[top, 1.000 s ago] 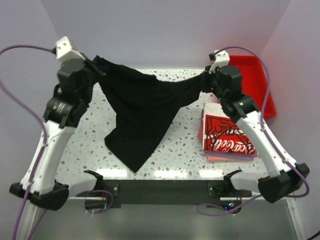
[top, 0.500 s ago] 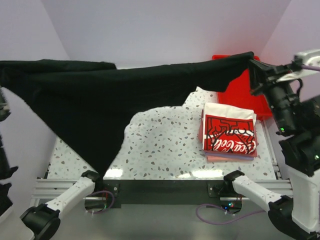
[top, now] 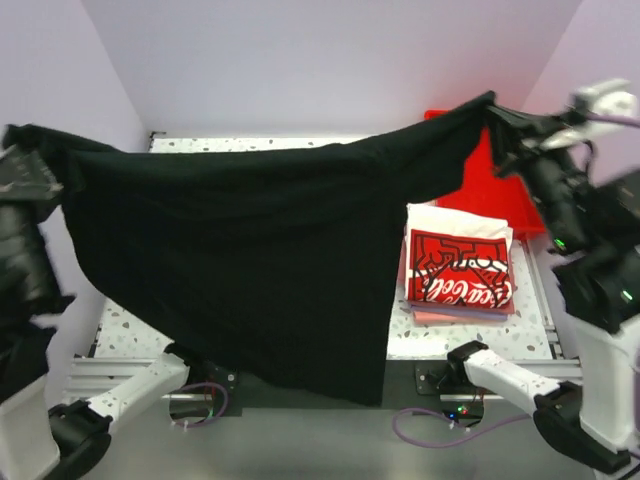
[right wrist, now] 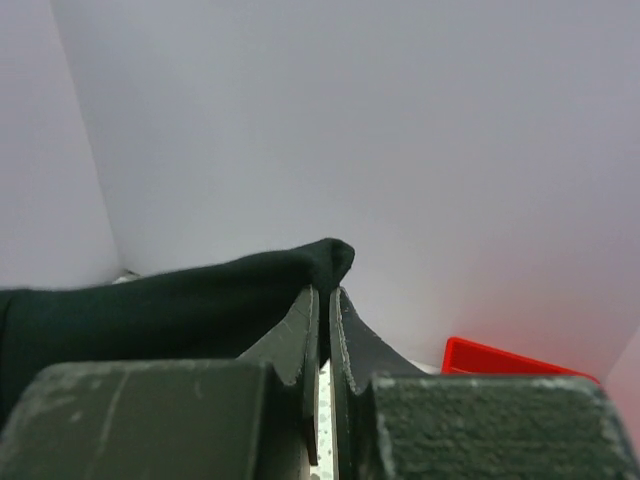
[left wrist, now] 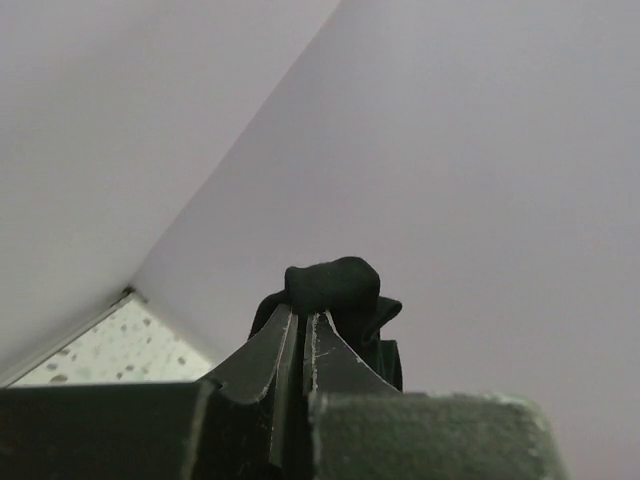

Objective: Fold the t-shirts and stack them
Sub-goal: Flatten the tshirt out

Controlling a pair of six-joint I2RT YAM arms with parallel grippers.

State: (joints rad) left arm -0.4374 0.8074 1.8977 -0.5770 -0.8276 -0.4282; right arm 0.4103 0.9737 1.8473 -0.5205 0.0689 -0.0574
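A plain black t-shirt [top: 250, 260] hangs stretched wide in the air between both arms, covering most of the table in the top view. My left gripper [top: 30, 140] is shut on its left corner, a black bunch [left wrist: 332, 285] poking out past my closed fingertips. My right gripper [top: 497, 108] is shut on the right corner [right wrist: 325, 260], high over the tray. On the table's right lies a folded white t-shirt with a red-and-black print [top: 458, 268], resting on a pinkish folded one [top: 445, 316].
A red plastic tray [top: 505, 185] stands at the back right, partly behind the right arm. The speckled table [top: 455, 340] ends at a metal rail along its near edge. Lilac walls close in the back and both sides.
Both arms rose and spread far apart, pulling the black shirt from a hanging triangle into a wide sheet. Since half a second ago its lower edge has swung down and toward the camera.
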